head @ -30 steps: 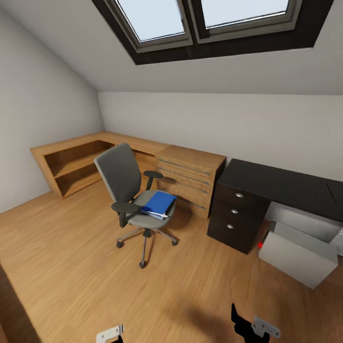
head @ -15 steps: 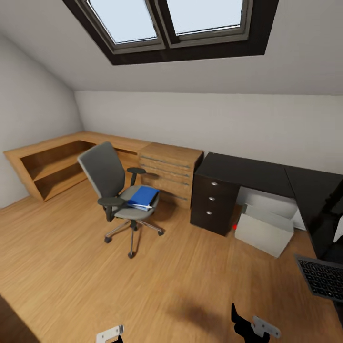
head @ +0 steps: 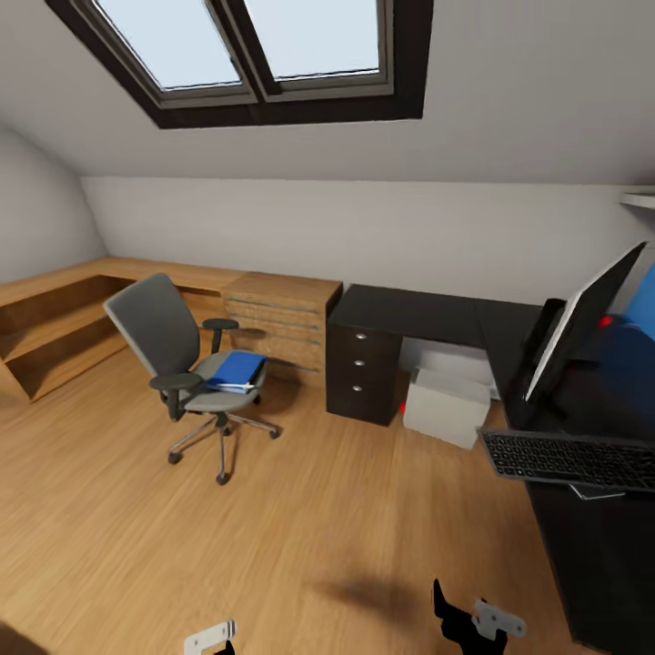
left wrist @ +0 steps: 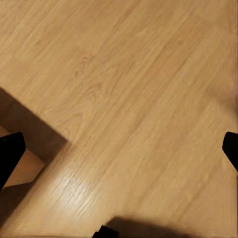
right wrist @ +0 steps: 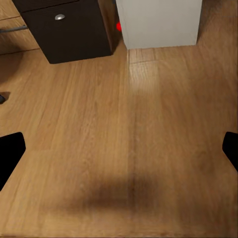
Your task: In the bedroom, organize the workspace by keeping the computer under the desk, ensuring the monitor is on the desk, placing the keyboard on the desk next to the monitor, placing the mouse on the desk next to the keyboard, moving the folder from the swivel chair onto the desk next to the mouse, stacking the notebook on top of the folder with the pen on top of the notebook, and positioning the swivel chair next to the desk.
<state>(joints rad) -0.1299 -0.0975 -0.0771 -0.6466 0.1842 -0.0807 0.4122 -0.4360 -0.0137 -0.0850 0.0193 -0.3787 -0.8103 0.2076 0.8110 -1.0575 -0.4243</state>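
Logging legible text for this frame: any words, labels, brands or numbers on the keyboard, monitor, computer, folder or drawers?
None can be read.
Keyboard: key legends too small and blurred to read.
Monitor: seen almost edge-on, no logo readable.
Computer: plain case, a red dot beside it, no lettering.
Folder: plain blue cover.
Drawers: silver knobs, no labels.

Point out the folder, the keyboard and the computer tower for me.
folder (head: 236,369), head view, middle of its blue cover, on the chair seat.
keyboard (head: 571,459), head view, middle of the key field.
computer tower (head: 446,408), head view, its pale front face.
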